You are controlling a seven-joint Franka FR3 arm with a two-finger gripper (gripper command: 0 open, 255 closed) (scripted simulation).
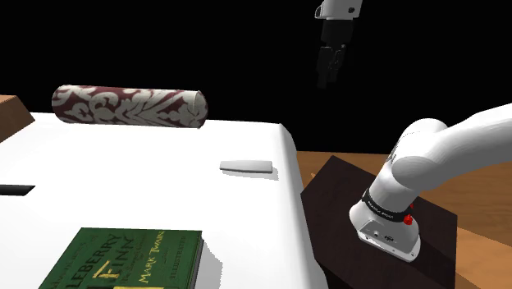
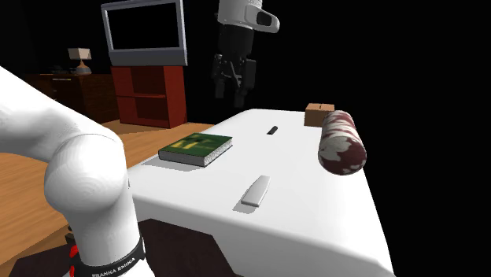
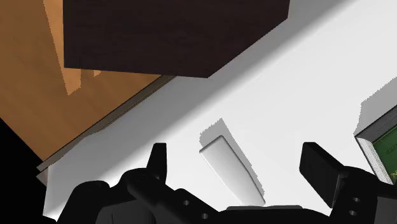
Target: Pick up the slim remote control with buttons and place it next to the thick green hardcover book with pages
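The slim grey remote (image 1: 246, 166) lies flat on the white table (image 1: 123, 172), close to the edge nearest the stand. Its buttons cannot be made out. A thick green hardcover book (image 1: 131, 259) lies flat toward the shoulder view's lower left, well apart from the remote. My black gripper (image 1: 331, 75) hangs high above the table's edge, open and holding nothing. In the wrist view the remote (image 3: 229, 167) shows far below between the spread fingers (image 3: 158, 159), with the book (image 3: 382, 149) off beyond one finger. The second exterior view has the gripper (image 2: 230, 93) above the book (image 2: 197, 148) and the remote (image 2: 256, 191).
A dark red and white patterned bolster (image 1: 130, 105) lies along the table's far side. A small black flat object (image 2: 272, 129) and a cardboard box (image 2: 319, 114) sit at the far end. The dark stand (image 1: 386, 230) adjoins the table. A television (image 2: 145, 31) stands on a red cabinet (image 2: 145, 94).
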